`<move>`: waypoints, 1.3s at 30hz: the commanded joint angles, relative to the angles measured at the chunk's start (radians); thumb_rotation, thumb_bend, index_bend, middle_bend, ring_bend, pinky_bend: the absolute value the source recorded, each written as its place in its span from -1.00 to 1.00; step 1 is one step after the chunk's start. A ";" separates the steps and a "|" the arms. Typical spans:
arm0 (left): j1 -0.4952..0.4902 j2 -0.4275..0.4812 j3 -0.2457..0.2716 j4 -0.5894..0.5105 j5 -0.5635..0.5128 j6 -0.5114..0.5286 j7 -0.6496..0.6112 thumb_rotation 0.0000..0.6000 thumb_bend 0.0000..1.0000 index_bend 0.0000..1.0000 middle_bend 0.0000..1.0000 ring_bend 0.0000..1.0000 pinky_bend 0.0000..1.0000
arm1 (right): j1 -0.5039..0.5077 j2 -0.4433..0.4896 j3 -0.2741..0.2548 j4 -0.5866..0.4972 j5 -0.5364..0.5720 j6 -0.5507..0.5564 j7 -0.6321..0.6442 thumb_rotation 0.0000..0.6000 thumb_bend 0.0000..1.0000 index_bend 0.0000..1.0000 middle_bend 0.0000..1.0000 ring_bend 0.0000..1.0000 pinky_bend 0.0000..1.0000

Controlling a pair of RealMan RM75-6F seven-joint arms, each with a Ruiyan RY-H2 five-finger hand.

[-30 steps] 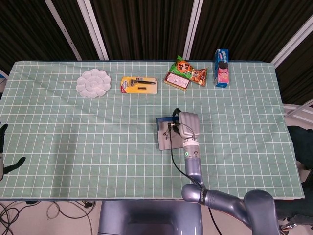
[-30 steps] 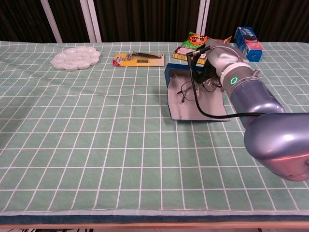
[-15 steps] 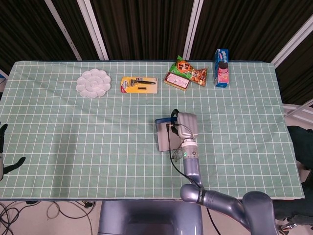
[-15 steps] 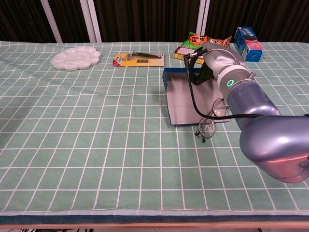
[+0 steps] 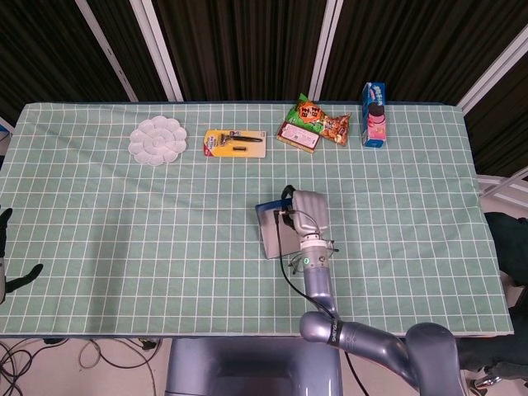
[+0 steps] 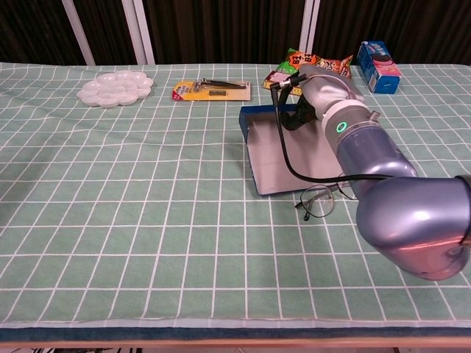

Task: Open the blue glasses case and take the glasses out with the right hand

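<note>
The blue glasses case (image 6: 280,158) is held open by my right hand near the table's middle, its grey lining up and its blue rear wall (image 6: 261,116) standing; it also shows in the head view (image 5: 268,231). The thin-framed glasses (image 6: 320,200) lie on the green cloth just off the case's front right corner, touched by no hand. My right hand (image 6: 318,92) hangs over the rear right of the case, dark fingers (image 6: 296,118) down by the wall and gripping it. From above, its back (image 5: 302,213) hides them. My left hand (image 5: 8,266) is at the far left edge, empty.
Along the far edge sit a white palette (image 5: 157,140), a yellow razor pack (image 5: 235,143), snack bags (image 5: 315,124) and a blue-and-pink carton (image 5: 374,103). My right forearm (image 6: 368,158) stretches over the cloth to the right of the case.
The glasses slid off the case's front and now lie flat on the cloth. Hand and case have both shifted left.
</note>
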 commanded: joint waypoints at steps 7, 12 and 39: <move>0.000 0.000 0.000 0.000 0.001 0.001 -0.003 1.00 -0.96 -1.00 -1.00 -1.00 -1.00 | 0.037 -0.027 0.026 0.029 -0.007 -0.022 -0.006 1.00 0.11 0.02 0.95 1.00 0.89; 0.000 0.000 -0.001 0.000 0.000 0.000 -0.006 1.00 -0.96 -1.00 -1.00 -1.00 -1.00 | 0.067 -0.052 0.045 0.066 -0.006 -0.040 -0.008 1.00 0.11 0.02 0.95 1.00 0.89; 0.001 -0.001 -0.005 -0.004 0.009 0.014 -0.022 1.00 -0.96 -1.00 -1.00 -1.00 -1.00 | 0.090 -0.064 0.064 -0.016 0.017 -0.024 -0.116 1.00 -0.71 -1.00 0.92 0.99 0.88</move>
